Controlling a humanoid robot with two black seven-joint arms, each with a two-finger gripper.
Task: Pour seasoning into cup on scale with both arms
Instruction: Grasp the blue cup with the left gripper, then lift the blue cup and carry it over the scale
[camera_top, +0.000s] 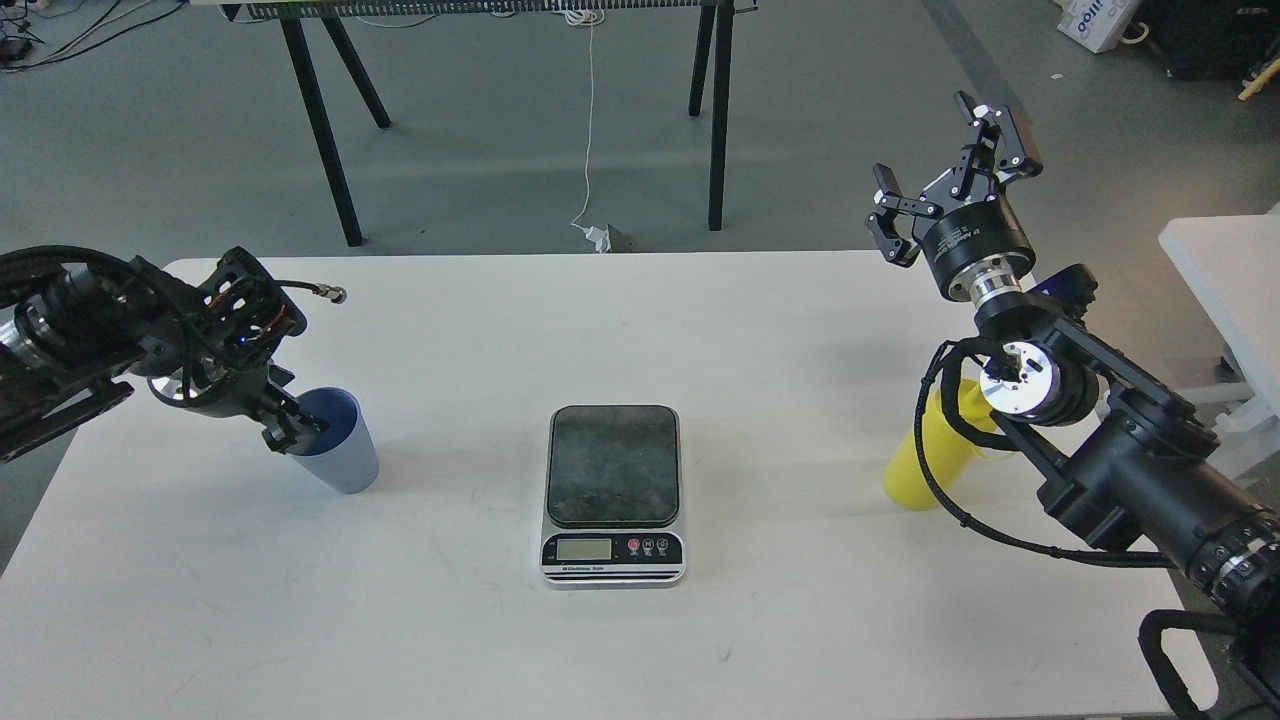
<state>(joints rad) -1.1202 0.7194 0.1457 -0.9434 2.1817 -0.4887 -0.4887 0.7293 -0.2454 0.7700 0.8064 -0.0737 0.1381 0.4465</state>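
Note:
The light blue cup (340, 452) stands on the white table (780, 330), left of the scale (613, 492), whose dark plate is bare. My left gripper (292, 430) points down at the cup's left rim, its dark fingers too small to tell apart. The yellow seasoning bottle (918, 468) stands at the right of the table, its top hidden behind my right arm and cable. My right gripper (948, 178) is open and empty, raised high above the table's far right edge, well away from the bottle.
A black-legged table (718, 120) stands on the grey floor beyond the far edge, with a white cable (590, 130) hanging down. A white surface (1225, 290) lies at the right, next to my right arm.

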